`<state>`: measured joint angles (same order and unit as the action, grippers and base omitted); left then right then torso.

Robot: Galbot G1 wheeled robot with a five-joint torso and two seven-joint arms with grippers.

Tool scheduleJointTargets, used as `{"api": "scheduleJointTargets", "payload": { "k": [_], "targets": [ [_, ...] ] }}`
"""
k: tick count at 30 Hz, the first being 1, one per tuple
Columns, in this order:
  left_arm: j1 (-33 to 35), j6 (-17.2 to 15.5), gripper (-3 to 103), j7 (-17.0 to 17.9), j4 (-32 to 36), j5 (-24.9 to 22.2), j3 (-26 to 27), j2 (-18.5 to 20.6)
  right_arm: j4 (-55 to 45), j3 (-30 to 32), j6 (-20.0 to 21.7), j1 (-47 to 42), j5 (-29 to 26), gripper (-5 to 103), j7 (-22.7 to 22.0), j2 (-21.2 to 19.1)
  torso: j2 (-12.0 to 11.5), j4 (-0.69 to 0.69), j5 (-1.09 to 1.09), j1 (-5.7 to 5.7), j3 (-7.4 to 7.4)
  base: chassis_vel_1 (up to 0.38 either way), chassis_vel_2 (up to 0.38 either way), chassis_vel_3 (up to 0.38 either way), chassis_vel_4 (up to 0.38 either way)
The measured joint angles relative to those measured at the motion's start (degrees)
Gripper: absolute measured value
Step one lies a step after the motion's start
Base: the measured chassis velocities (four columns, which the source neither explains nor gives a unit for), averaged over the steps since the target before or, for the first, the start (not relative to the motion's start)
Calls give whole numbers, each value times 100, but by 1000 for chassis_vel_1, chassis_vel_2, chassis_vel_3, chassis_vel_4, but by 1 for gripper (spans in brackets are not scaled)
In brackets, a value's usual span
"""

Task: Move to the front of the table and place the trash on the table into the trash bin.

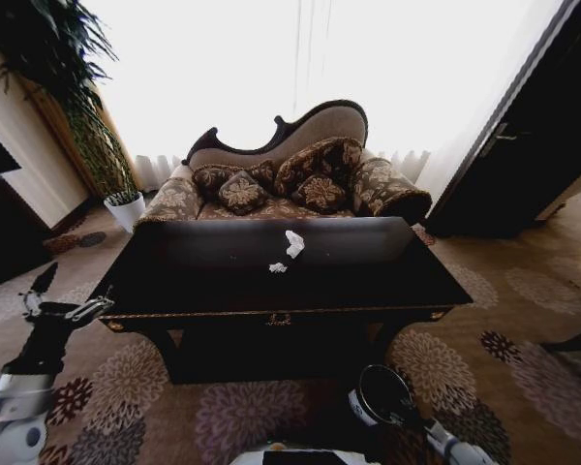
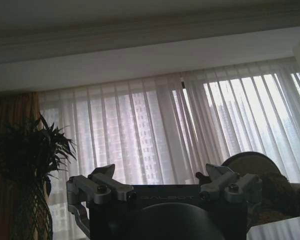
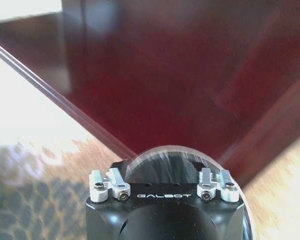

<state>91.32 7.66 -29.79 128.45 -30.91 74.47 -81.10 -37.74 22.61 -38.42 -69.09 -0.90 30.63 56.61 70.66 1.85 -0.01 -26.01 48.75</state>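
Left gripper: the left gripper (image 1: 63, 295) is hanging at about 8 o'clock in the head view, just off the table's left front corner, with its two fingers spread wide apart and holding nothing. In the left wrist view its knuckles (image 2: 165, 192) are pointing up toward sheer curtains (image 2: 155, 130).

Right gripper: the right gripper (image 3: 164, 172) is sitting low at about 5 o'clock in the head view, its arm reaching up to the trash bin's rim. In the right wrist view the bin's rim is arching right in front of its knuckles, but whether the fingers are clamping it or just standing beside it, I cannot tell.

Trash bin: the round black trash bin (image 1: 385, 395) is showing its open mouth on the floral carpet (image 1: 242, 417), in front of the table.

Table: the glossy black table (image 1: 387, 276) with gold edge trim is lying across the centre, before a patterned sofa (image 1: 290, 174).

Trash: two white paper wads (image 1: 293, 244) are resting near the middle of the tabletop, the smaller one (image 1: 277, 267) just nearer the robot.
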Motion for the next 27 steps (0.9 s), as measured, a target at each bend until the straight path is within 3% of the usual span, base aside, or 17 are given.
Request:
{"api": "scheduleJointTargets", "payload": {
  "k": [2, 3, 4, 5, 8, 11, 17, 27],
  "targets": [
    [-1, 0, 100, 3, -5, -1, 6, 4, -446, 374, -30, -255, -47, 77, 627, -35, 0, 0, 0, 0, 0, 0, 0, 0, 0],
    [-10, 0, 100, 5, -13, -1, 7, 4, -797, 714, -72, -447, -85, 82, 1222, -49, 0, 2, 0, 0, 0, 0, 0, 0, 0],
    [-10, 0, 100, 5, -13, -1, 7, 4, -797, 714, -72, -447, -85, 82, 1222, -49, 0, 2, 0, 0, 0, 0, 0, 0, 0],
    [-14, 0, 100, 6, -16, 0, 6, 1, -985, 921, -112, -544, -114, 82, 1568, -54, 0, 2, 0, 0, 0, 0, 0, 0, 0],
    [-29, 0, 100, 8, -20, 24, -32, -36, -1828, 1749, -231, -980, -383, 97, 2548, -6, 0, -1, -3, 0, 0, 0, 0, 0, 0],
    [-38, 1, 100, 9, -21, 48, -52, -56, -2405, 2133, -231, -1300, -705, 99, 2848, 111, 0, 1, 0, 0, 0, 0, 0, 0, 0],
    [-62, 8, 100, 9, -4, 102, -114, -116, -4268, 2975, -166, -2186, -1810, 100, 3253, 863, 0, 1, 0, 0, 0, 0, 0, 0, 0],
    [-87, 53, 100, 9, -54, 122, -122, -130, -5458, 3712, -251, -2912, -2828, 100, 3747, 1218, 0, 2, 0, 1, 0, 0, 0, 0, 0]
  ]
}}
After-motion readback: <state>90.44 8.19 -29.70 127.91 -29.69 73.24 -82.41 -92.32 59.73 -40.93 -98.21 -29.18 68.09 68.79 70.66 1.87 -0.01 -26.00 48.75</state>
